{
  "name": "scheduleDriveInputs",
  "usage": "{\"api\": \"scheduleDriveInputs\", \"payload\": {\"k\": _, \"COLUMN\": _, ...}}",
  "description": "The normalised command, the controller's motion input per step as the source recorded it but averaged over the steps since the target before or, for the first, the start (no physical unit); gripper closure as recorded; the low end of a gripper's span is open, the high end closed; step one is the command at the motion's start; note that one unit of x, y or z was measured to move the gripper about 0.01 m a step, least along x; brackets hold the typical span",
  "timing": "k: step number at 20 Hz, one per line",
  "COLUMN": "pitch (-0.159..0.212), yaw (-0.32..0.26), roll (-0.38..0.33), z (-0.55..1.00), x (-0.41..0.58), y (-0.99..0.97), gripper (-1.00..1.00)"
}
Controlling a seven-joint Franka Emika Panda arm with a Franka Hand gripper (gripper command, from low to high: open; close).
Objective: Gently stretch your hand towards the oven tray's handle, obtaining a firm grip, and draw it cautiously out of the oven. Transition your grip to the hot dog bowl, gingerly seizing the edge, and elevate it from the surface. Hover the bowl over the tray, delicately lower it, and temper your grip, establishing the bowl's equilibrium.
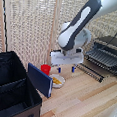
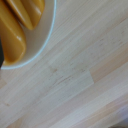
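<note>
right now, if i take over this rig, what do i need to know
Gripper: hangs just above the hot dog bowl, fingers pointing down with a gap between them; nothing held.
Hot dog bowl: on the wooden table, beside the red cup and against the dark blue board. The wrist view shows its rim and the orange food close below.
Oven: at the exterior view's right, door flap down, oven tray looks drawn forward.
Done: tray apparently pulled out.
Left: grasp the bowl's edge, lift, set it on the tray, release.

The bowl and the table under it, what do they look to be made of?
The hot dog bowl looks like glazed ceramic or smooth plastic: plain white with an even rim; which one, I cannot tell. The table looks like pale wood or a wood-look laminate, matte, with grain streaks and plank seams.
</note>
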Motion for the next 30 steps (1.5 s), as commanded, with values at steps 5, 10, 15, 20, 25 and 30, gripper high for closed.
{"api": "scheduleDriveInputs", "payload": {"k": 5, "pitch": 0.003, "yaw": 0.143, "roll": -0.067, "z": -0.25, "x": -0.169, "y": -0.10, "gripper": -1.00}}
{"api": "scheduleDriveInputs", "payload": {"k": 10, "pitch": -0.010, "yaw": 0.135, "roll": -0.100, "z": -0.24, "x": -0.166, "y": -0.25, "gripper": -1.00}}
{"api": "scheduleDriveInputs", "payload": {"k": 15, "pitch": -0.121, "yaw": 0.038, "roll": -0.003, "z": -0.20, "x": 0.037, "y": -0.32, "gripper": -1.00}}
{"api": "scheduleDriveInputs", "payload": {"k": 20, "pitch": -0.166, "yaw": 0.016, "roll": 0.010, "z": -0.19, "x": 0.054, "y": -0.19, "gripper": -1.00}}
{"api": "scheduleDriveInputs", "payload": {"k": 25, "pitch": -0.092, "yaw": 0.032, "roll": 0.051, "z": -0.12, "x": 0.001, "y": -0.10, "gripper": -1.00}}
{"api": "scheduleDriveInputs", "payload": {"k": 30, "pitch": 0.007, "yaw": 0.012, "roll": 0.015, "z": -0.02, "x": 0.000, "y": -0.01, "gripper": 1.00}}
